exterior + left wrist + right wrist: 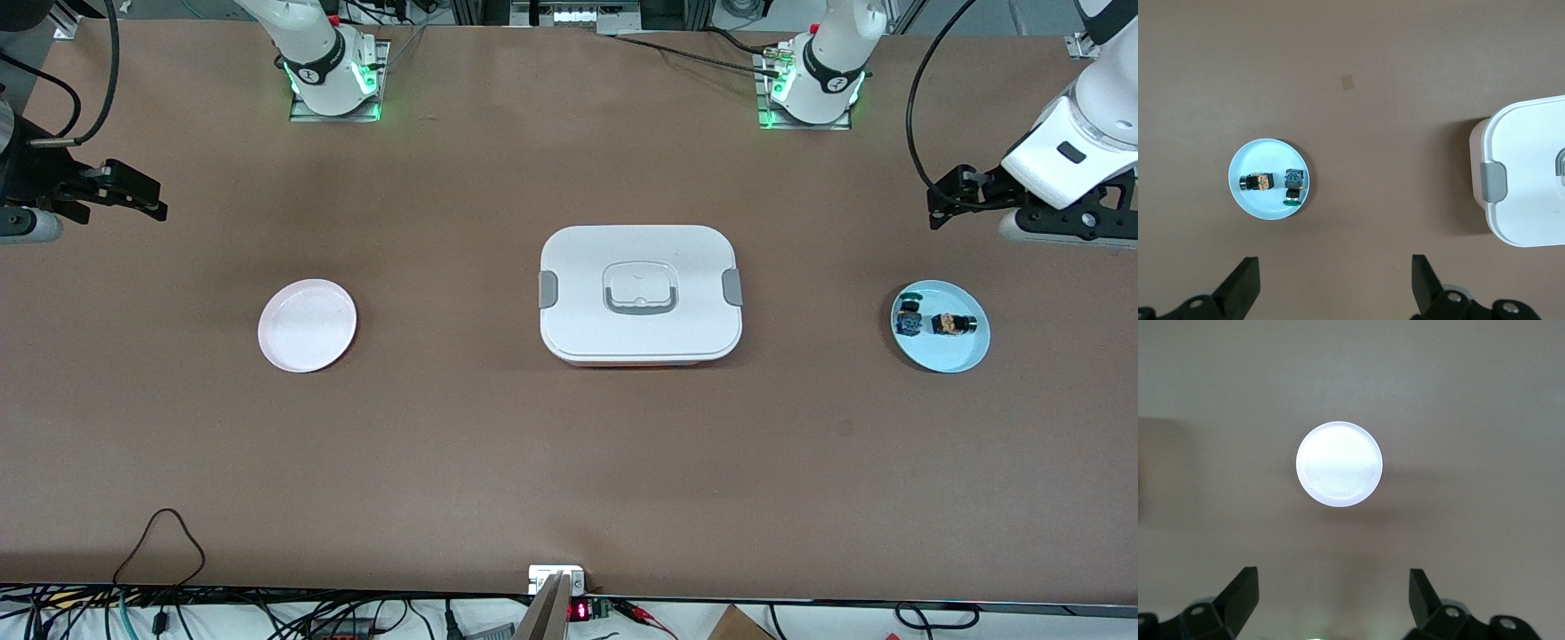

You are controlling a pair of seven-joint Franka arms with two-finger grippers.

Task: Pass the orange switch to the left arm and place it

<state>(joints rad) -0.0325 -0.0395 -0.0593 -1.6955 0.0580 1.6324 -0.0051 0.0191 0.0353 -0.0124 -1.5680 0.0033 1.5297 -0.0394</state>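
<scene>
The orange switch (949, 324) (1256, 182) lies on its side in a light blue plate (965, 356) (1265, 153) toward the left arm's end of the table. The white box (640, 267) (1528, 173) with grey latches stands at the table's middle. My left gripper (944, 197) (1335, 267) hangs open and empty in the air over bare table next to the blue plate. Over the right arm's end of the table, my right gripper (142, 197) (1333, 577) is also up in the air, open and empty.
A blue switch with a teal cap (909, 317) (1293, 185) lies beside the orange one in the same plate. An empty pale pink plate (307, 293) (1339, 464) sits toward the right arm's end. Cables run along the table's front edge.
</scene>
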